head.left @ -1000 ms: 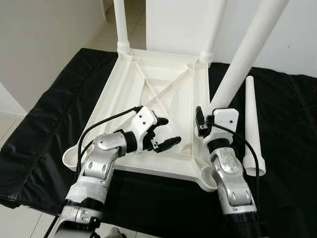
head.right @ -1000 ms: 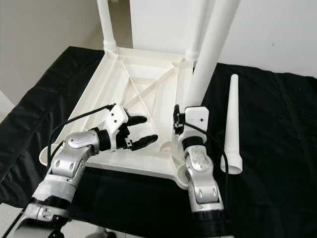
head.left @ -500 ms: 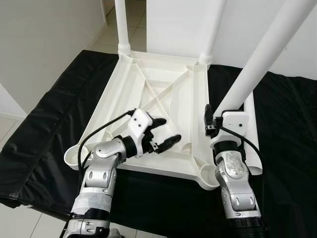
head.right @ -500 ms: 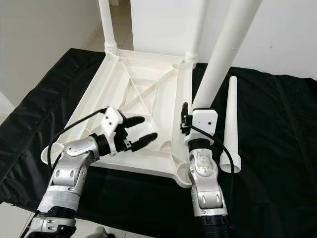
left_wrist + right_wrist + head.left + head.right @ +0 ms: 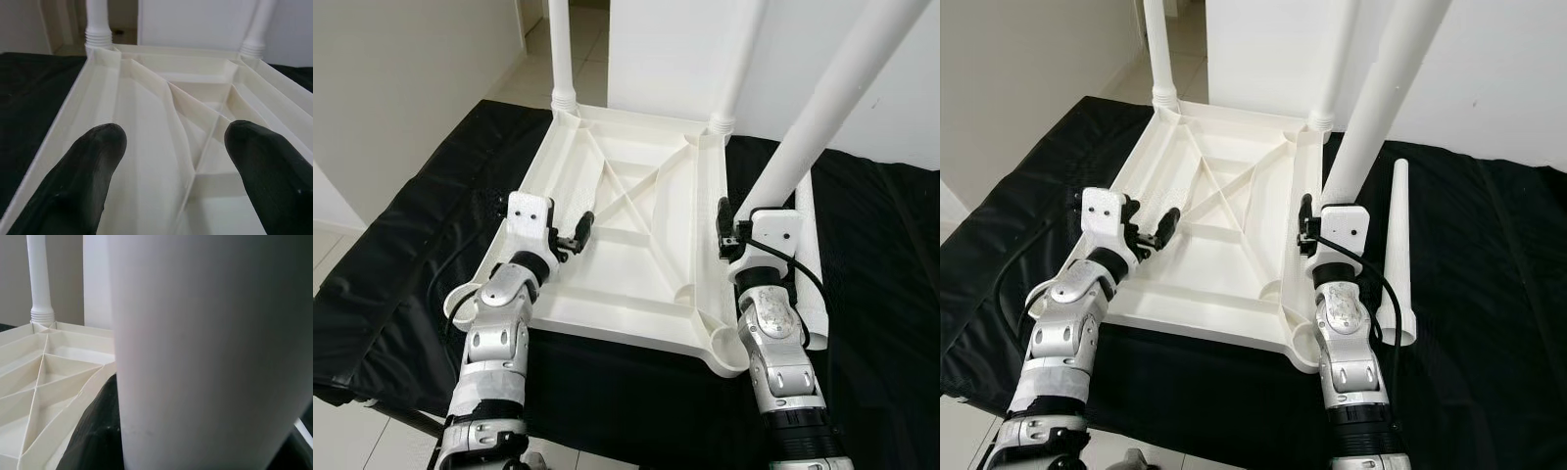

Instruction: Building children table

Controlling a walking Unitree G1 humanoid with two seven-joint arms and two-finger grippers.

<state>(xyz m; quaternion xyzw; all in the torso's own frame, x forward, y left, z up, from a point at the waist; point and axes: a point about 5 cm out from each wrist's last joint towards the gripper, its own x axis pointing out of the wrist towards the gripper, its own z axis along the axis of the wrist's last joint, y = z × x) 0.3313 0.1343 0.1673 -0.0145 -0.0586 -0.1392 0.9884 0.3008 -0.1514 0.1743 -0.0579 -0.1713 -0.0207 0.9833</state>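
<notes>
A white plastic table top (image 5: 626, 264) lies upside down on a black cloth, with two white legs (image 5: 561, 49) standing in its far corner sockets. My right gripper (image 5: 736, 227) is shut on a third white leg (image 5: 822, 108), which leans up and to the right over the table's right rim. The leg's lower end is hidden behind my wrist. In the right wrist view this leg (image 5: 195, 357) is very close. My left gripper (image 5: 571, 235) hovers open over the left part of the ribbed underside (image 5: 161, 107), with nothing between its fingers (image 5: 98, 147).
A fourth white leg (image 5: 1398, 245) lies loose on the black cloth (image 5: 421, 235) right of the table top. Round sockets stand bare at the near right corner (image 5: 729, 352) and near left corner (image 5: 460, 299). White walls rise behind, and tiled floor shows at the left.
My left gripper has swung from the middle of the underside to the left side and now points forward. The held leg shifted right and leans a little more.
</notes>
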